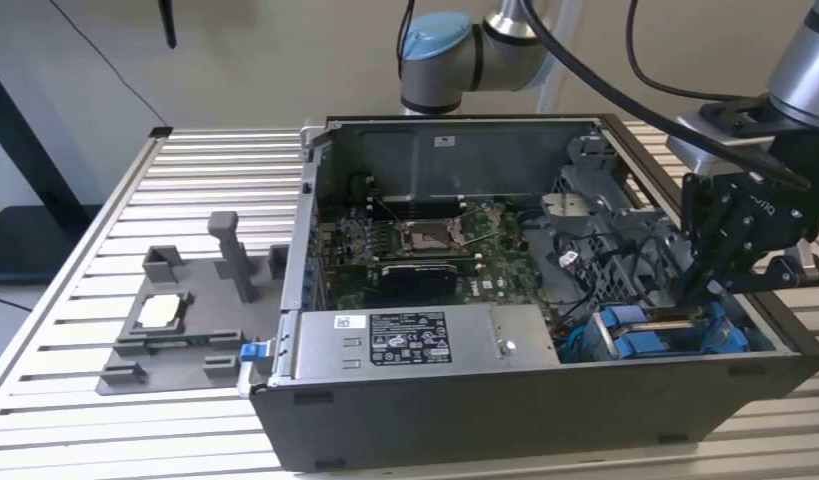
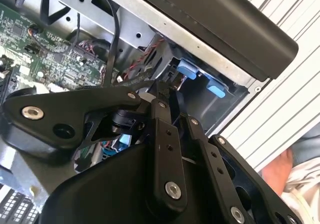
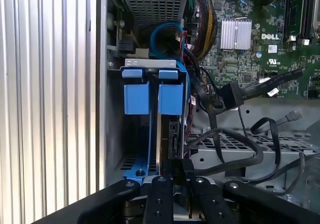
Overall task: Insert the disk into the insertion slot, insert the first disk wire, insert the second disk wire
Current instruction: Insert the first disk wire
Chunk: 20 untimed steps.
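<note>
At the computer case's point(image 1: 516, 420) near corner, exterior view's right, the disk point(image 3: 171, 102) sat within the insertion slot point(image 3: 150, 63); the gripper point(image 3: 177, 176) lay directly along its long axis, jaws almost closed, apparently pinching a black plug point(image 3: 177, 165) against its end.

Smooth blue plastic is being shown on the carrier of the disk point(image 3: 170, 99), dull grey sheet metal on the insertion slot point(image 3: 150, 63), matt black on the gripper point(image 3: 175, 169).

Robotics lab: slatted aluminium bench point(image 1: 76, 300), opened computer case point(image 1: 516, 420), robot arm point(image 1: 443, 60), grey fixture plate point(image 1: 182, 345).
</note>
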Available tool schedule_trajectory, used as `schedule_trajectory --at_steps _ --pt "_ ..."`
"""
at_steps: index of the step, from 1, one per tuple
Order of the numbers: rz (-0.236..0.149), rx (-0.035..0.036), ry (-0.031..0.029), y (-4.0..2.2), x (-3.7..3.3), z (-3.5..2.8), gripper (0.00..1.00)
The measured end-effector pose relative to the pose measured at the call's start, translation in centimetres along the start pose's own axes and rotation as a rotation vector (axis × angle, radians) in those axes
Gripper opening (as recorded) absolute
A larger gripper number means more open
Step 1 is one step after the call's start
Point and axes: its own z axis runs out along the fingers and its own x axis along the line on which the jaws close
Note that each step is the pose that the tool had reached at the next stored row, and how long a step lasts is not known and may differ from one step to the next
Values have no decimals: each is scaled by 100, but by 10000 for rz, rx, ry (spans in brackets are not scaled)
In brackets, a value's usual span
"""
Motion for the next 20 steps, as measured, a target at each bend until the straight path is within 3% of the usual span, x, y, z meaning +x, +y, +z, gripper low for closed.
schedule_trajectory --at_steps 20 --pt "202 -3 3 -6 -1 77 19"
